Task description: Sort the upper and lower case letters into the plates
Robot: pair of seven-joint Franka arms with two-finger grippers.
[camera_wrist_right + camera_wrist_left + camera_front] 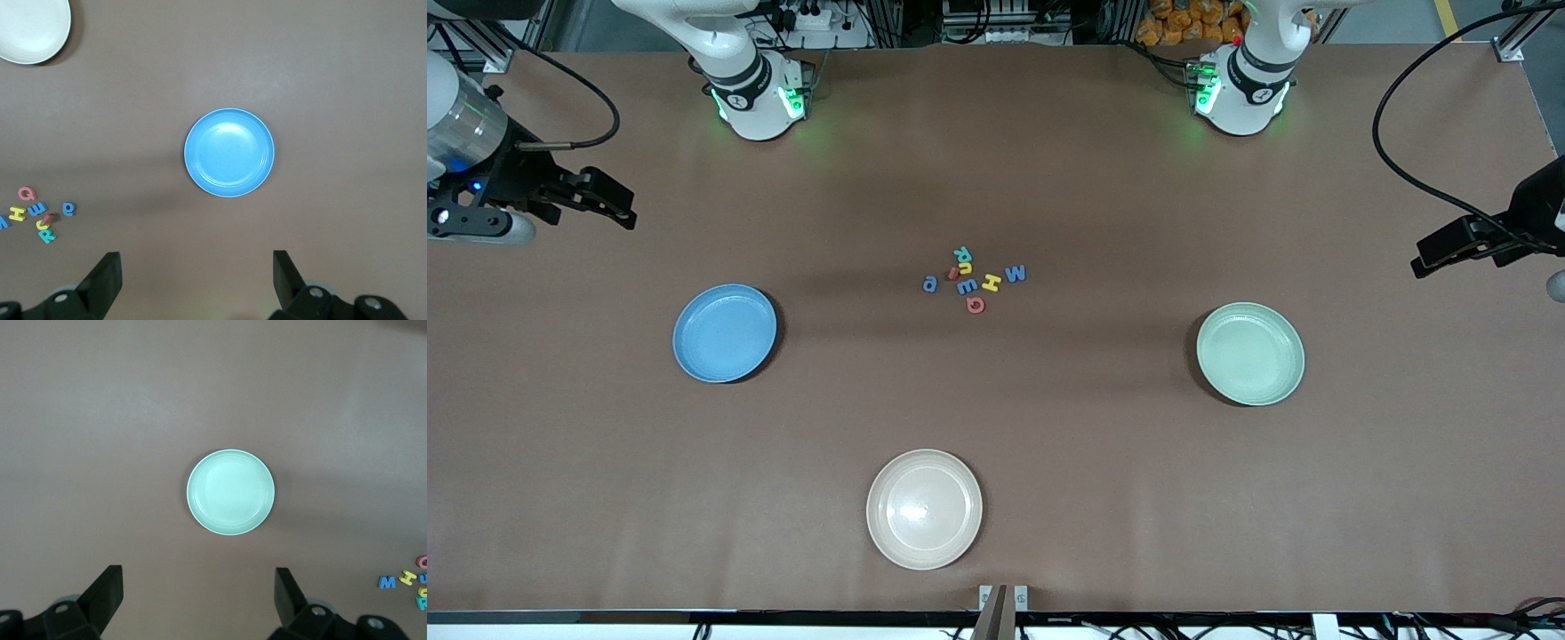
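The letters (974, 279) lie in a small loose cluster in the middle of the table (1049, 498), none of them on a plate; among them a blue W (1016, 274) sits toward the left arm's end, a yellow H (991, 284) just beside it, a red Q (975, 305) nearest the front camera, a blue one (930, 284) toward the right arm's end, and a teal R (963, 255) farthest from that camera. The blue plate (724, 332) rests well apart from the cluster toward the right arm's end; the green plate (1250, 353) rests well apart toward the left arm's end; both hold nothing. A cream plate (924, 508) sits nearer the front camera than the letters, also bare. The right gripper (197, 283) hangs high over its end of the table, looking down on the blue plate, fingers spread wide and gripping nothing; the left gripper (199, 600) hangs likewise over its own end, above the green plate, fingers spread and unladen.
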